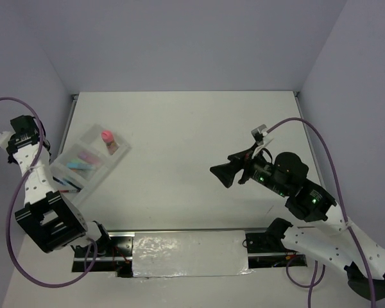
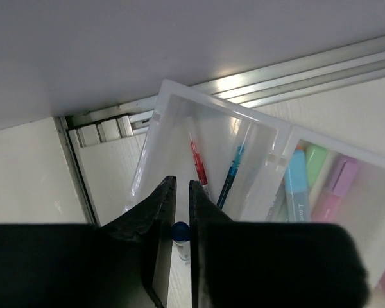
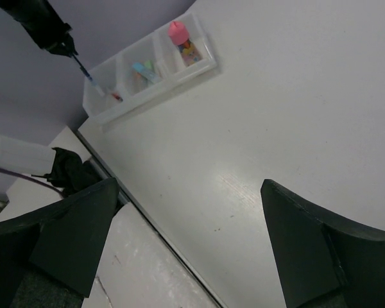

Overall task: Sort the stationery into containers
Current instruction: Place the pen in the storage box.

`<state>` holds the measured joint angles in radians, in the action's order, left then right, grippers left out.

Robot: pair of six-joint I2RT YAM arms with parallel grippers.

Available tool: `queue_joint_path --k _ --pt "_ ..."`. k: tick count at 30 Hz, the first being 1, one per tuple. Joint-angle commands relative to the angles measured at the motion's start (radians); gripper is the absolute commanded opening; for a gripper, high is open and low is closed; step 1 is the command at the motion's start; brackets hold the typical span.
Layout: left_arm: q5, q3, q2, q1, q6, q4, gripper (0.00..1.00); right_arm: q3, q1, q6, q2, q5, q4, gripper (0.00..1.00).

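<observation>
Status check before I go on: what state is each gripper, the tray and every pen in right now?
Left gripper: opening on the held pen.
Held pen: being released, tip by the tray's end compartment.
Right gripper: open, empty.
Tray: flat, all three compartments in use.
Red pen: lying in the end compartment.
Blue pen: lying beside the red pen.
Markers: lying in the middle compartment.
Pink-capped stick: in the other end compartment.

Nothing legible anywhere: the only print, a small dark line on the blue marker [image 2: 296, 183] at the right of the left wrist view, is blurred.
</observation>
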<state>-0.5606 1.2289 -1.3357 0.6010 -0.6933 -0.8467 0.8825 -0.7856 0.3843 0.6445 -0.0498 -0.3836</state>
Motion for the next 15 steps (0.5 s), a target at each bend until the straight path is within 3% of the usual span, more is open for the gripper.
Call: queue_joint_path --k 1,2,4,5,7,11,13,15 --pt "-0.033 -0.025 -0.02 0.01 -0.025 0.041 0.26 0.041 -0.003 0.007 -0.034 -0.021 -0.044 1.0" --pt "-0.032 -0.026 -0.025 0.011 -0.025 0.047 0.41 0.053 -0.003 0.007 -0.034 -0.021 -0.052 1.0" --pt "-0.01 -0.023 -0.036 0.011 -0.025 0.054 0.6 0.059 -0.001 0.001 -0.028 -0.024 -0.069 1.0" --pt "-0.004 -0.017 -0.037 0.011 -0.023 0.055 0.77 0.061 -0.003 0.001 -0.025 -0.027 -0.074 1.0" --pt "-0.004 -0.002 -0.046 0.011 -0.031 0.04 0.98 0.062 -0.004 -0.002 -0.019 -0.038 -0.071 1.0" --pt "0.068 0.032 -0.036 -0.01 -0.006 0.038 0.99 0.073 -0.006 -0.008 -0.014 -0.038 -0.081 1.0" --pt "0.152 0.037 0.015 -0.091 0.067 0.082 0.99 0.087 -0.004 -0.022 -0.017 -0.018 -0.103 1.0" --pt "0.37 0.027 0.07 -0.177 0.168 0.139 0.99 0.122 -0.004 -0.038 -0.023 0.014 -0.141 1.0"
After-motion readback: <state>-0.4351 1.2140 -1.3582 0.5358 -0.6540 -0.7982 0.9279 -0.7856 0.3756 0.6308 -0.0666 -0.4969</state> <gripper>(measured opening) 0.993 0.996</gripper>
